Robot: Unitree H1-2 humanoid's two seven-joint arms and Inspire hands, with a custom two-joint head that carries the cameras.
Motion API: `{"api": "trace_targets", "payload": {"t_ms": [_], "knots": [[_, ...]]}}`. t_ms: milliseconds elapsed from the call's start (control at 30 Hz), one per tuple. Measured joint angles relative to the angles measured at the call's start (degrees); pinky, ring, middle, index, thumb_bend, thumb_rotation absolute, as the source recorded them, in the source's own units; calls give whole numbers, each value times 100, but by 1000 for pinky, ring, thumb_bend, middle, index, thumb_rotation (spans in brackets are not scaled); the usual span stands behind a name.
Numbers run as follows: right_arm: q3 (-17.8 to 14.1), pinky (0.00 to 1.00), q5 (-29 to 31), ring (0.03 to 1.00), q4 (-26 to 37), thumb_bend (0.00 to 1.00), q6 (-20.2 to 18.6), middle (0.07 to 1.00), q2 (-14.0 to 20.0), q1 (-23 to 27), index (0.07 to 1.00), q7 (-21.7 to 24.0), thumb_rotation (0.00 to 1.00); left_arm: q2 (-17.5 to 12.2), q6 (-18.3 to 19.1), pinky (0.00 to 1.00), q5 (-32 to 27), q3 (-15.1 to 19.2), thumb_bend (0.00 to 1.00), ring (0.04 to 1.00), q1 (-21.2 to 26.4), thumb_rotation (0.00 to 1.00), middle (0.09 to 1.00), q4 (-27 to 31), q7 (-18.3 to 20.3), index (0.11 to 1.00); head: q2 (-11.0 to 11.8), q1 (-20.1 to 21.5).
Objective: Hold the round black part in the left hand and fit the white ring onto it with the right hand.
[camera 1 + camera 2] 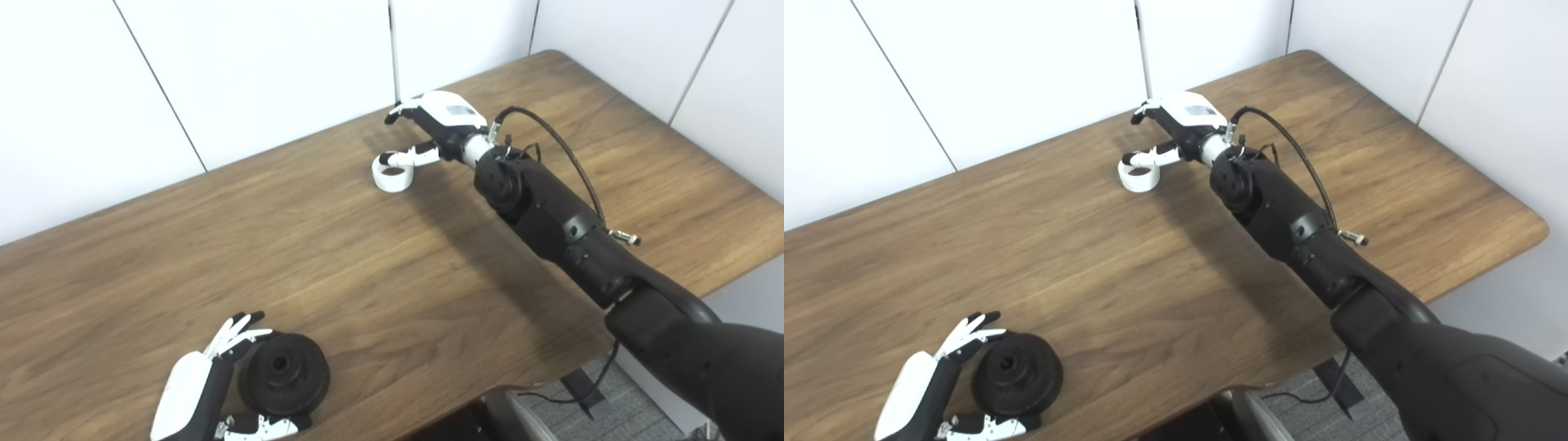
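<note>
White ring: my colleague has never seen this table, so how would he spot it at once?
Look at the far edge of the wooden table, near the white wall panels. There the right hand reaches over a short white ring, the only white loose part; the other is a black disc.

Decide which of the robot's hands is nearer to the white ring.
Right. The right hand reaches over the white ring at the table's far side; the left hand is by the black part near the front edge.
</note>
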State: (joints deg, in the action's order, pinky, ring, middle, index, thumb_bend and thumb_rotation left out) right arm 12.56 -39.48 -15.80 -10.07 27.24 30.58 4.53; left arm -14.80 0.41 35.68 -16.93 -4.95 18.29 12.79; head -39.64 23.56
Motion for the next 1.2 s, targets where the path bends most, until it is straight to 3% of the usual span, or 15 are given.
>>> {"api": "trace_targets", "payload": {"t_ms": [133,367,633,1000,1200], "knots": [[29,951,1,967,169,722,0,952,36,-50,844,169,742,-1,141,953,236,-33,920,993,29,237,930,40,66,637,53,-26],[62,960,-2,983,351,788,-37,967,253,-93,863,608,762,1,236,967,388,-72,933,1000,63,269,935,53,105,647,27,-88],[82,968,85,1000,534,988,-91,1000,460,-123,911,1316,810,14,271,968,423,-103,931,998,76,276,935,60,102,650,26,-88],[164,958,84,1000,526,1000,-236,995,520,-191,897,1643,675,53,307,985,406,-97,916,1000,73,278,942,68,124,652,-9,-158],[212,936,16,980,322,1000,-234,974,354,-256,861,1459,615,52,310,986,406,-92,915,1000,68,275,941,77,132,652,-26,-185]]}}
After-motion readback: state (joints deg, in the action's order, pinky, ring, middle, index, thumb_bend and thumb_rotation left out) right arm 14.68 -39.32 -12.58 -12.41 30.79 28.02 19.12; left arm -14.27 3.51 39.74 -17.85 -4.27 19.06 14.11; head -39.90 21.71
